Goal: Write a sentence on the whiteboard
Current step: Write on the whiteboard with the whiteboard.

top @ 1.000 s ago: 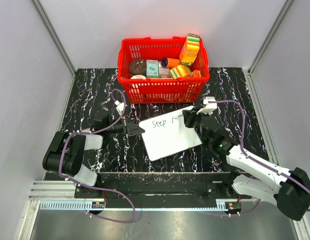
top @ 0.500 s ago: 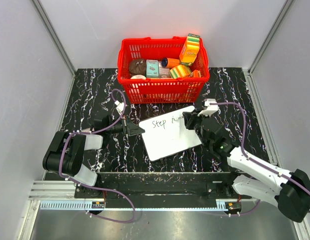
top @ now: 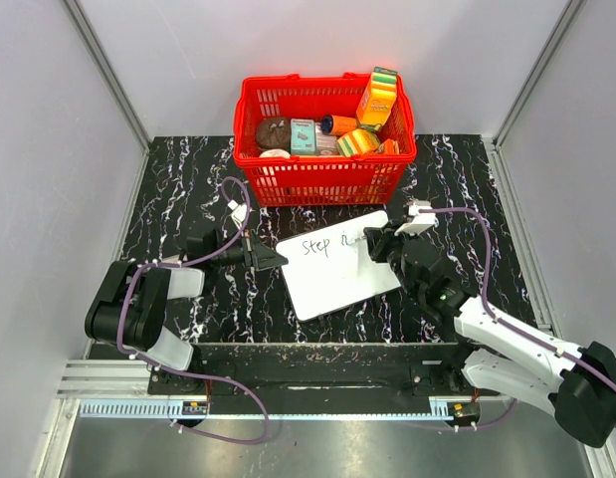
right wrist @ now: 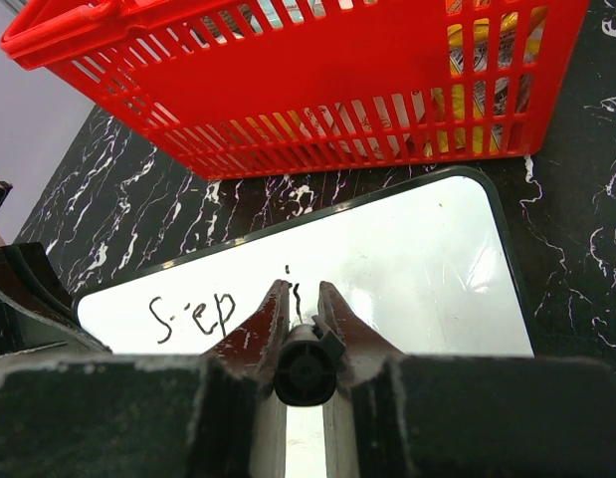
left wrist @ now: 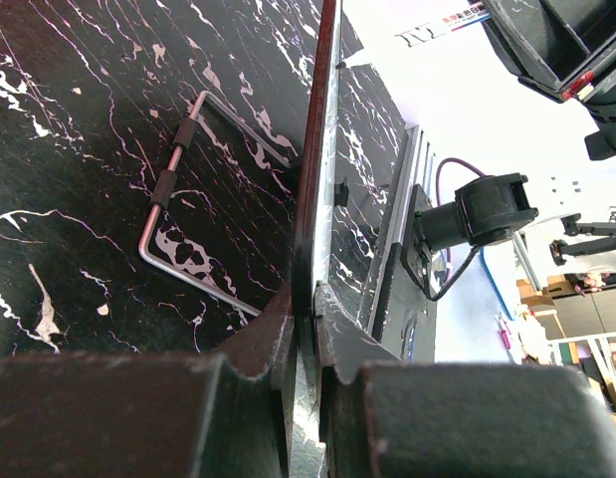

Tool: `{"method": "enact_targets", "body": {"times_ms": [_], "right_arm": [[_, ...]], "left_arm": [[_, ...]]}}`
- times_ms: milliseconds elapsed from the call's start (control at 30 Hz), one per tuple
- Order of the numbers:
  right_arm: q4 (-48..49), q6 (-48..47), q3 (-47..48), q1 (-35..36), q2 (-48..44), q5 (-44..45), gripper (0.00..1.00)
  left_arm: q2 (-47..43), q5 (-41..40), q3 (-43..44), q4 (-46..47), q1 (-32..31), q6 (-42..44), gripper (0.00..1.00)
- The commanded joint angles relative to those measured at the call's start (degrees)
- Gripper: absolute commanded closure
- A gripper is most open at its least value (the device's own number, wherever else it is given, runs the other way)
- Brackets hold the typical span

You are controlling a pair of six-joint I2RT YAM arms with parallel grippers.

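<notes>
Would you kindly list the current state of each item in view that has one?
whiteboard: held up at a tilt, partly written.
sentence: unfinished, reads "Step i".
left pincer: shut on the whiteboard's edge.
right pincer: shut on the marker.
marker: held, tip toward the whiteboard.
red basket: upright, filled.

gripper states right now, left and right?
left gripper: closed, clamped on the whiteboard edge.
right gripper: closed, holding a marker.

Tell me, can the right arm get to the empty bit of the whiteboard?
Probably yes. The right pincer, shut on a marker, sits over the whiteboard beside the writing, and the white space past it looks bare. The left pincer only grips the board's left edge.
</notes>
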Motion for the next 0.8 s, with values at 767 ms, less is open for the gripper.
{"method": "enact_targets", "body": {"times_ms": [767], "right_arm": [[2.16,-1.31,4.45,-0.38,3.22,3.74,1.00]], "left_arm": [[1.07,-0.18,1.20,1.11,-0.68,4.80,1.00]]}}
